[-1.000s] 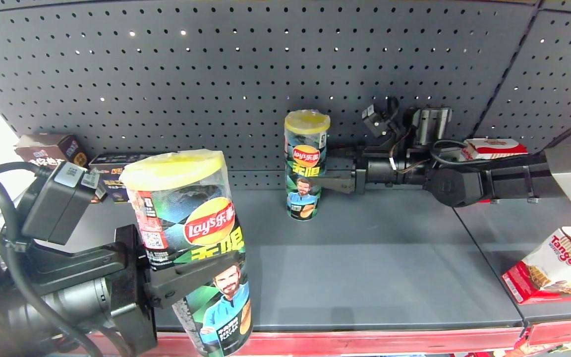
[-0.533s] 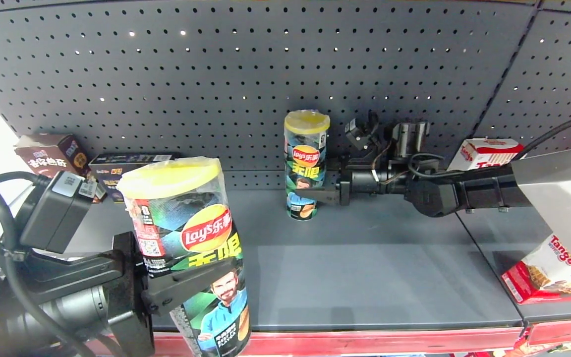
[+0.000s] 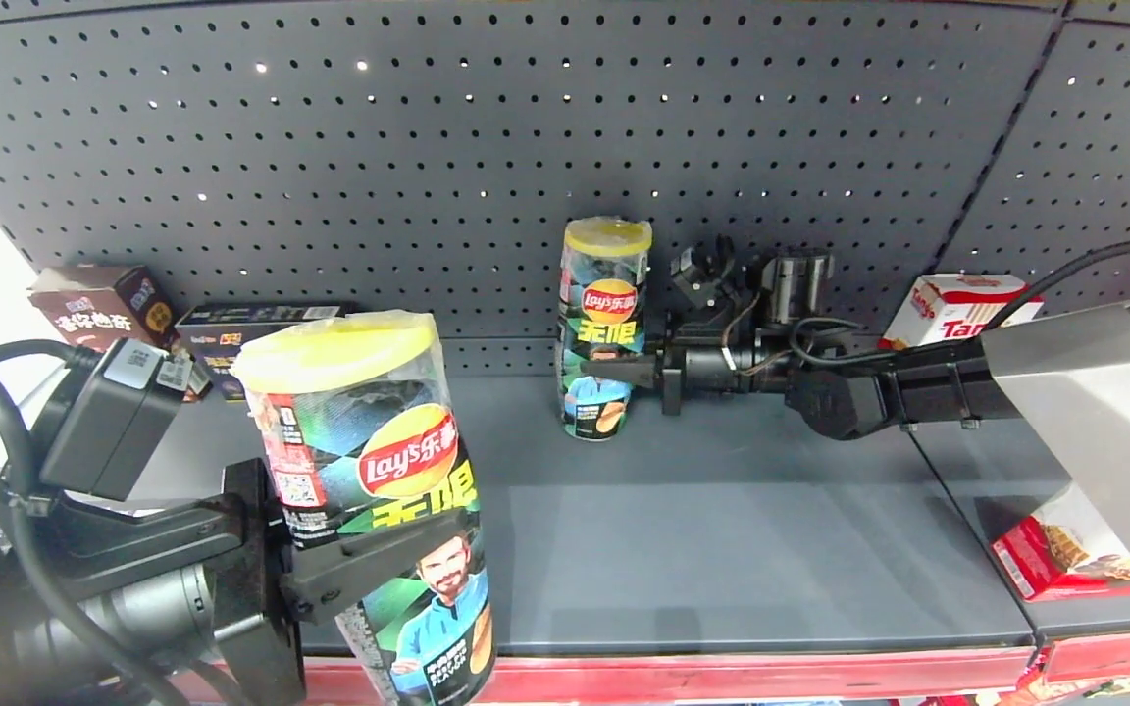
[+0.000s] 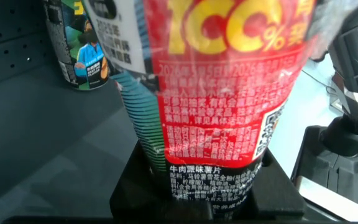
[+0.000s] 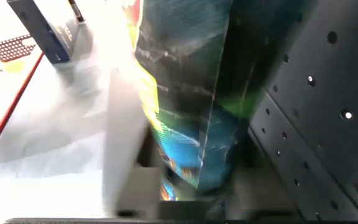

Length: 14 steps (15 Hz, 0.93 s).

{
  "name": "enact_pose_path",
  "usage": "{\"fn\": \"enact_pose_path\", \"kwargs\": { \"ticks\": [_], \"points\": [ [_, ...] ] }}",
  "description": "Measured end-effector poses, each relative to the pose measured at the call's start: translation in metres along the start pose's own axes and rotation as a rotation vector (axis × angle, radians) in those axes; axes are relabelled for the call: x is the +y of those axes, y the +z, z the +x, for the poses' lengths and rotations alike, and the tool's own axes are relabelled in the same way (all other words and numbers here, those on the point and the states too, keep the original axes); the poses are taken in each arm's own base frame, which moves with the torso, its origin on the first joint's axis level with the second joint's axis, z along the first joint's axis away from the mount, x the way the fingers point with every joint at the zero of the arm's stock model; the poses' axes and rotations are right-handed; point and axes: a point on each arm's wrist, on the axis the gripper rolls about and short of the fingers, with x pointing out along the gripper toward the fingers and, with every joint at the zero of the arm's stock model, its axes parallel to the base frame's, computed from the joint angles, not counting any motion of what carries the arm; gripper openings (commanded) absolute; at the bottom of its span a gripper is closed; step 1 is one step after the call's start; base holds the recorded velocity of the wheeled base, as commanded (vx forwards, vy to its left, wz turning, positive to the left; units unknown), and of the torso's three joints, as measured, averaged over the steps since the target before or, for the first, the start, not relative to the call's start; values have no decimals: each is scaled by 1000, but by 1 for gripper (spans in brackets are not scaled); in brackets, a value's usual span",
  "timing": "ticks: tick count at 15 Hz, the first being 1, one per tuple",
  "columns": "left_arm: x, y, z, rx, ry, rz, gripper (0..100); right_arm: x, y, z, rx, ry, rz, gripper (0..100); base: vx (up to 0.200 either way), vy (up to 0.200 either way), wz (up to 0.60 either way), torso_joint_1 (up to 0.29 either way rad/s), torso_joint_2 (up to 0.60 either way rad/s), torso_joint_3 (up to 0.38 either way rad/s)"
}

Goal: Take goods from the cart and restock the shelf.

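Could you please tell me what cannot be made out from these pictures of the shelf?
1. Near can, in the left claw: the left wrist view's edge cuts off its lid.
2. Whether the right claw clamps the far can: in the head view the can hides the claw's far side.
3. Red wafer box: mostly hidden behind the right arm in the head view.

Dark perforated back panel [image 3: 526,118] rises behind a grey, red-edged shelf [image 3: 722,549].

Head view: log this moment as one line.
left gripper: holding front chips can at shelf edge | right gripper: around upright rear chips can
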Motion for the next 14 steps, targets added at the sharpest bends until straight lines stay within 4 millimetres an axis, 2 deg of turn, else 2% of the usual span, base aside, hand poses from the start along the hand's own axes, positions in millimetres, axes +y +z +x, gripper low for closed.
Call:
{"fn": "enact_pose_path", "kwargs": {
  "ticks": [3, 6, 10, 14],
  "points": [
    [0, 0, 0, 1, 0, -1, 0, 6, -2, 0, 10, 7, 14, 0, 0, 0, 0, 0, 0, 0],
    [0, -1, 0, 1, 1, -1, 0, 24, 0, -5, 26, -7, 28, 0, 0, 0, 0, 0, 0, 0],
    [-1, -1, -1, 2, 0, -1, 0, 60, 14, -12, 13, -29, -8, 0, 0, 0, 0, 0, 0, 0],
    [-1, 0, -2, -5, 0, 3, 0, 114, 16, -35, 9, -36, -22, 0, 0, 0, 0, 0, 0, 0]
  ]
}}
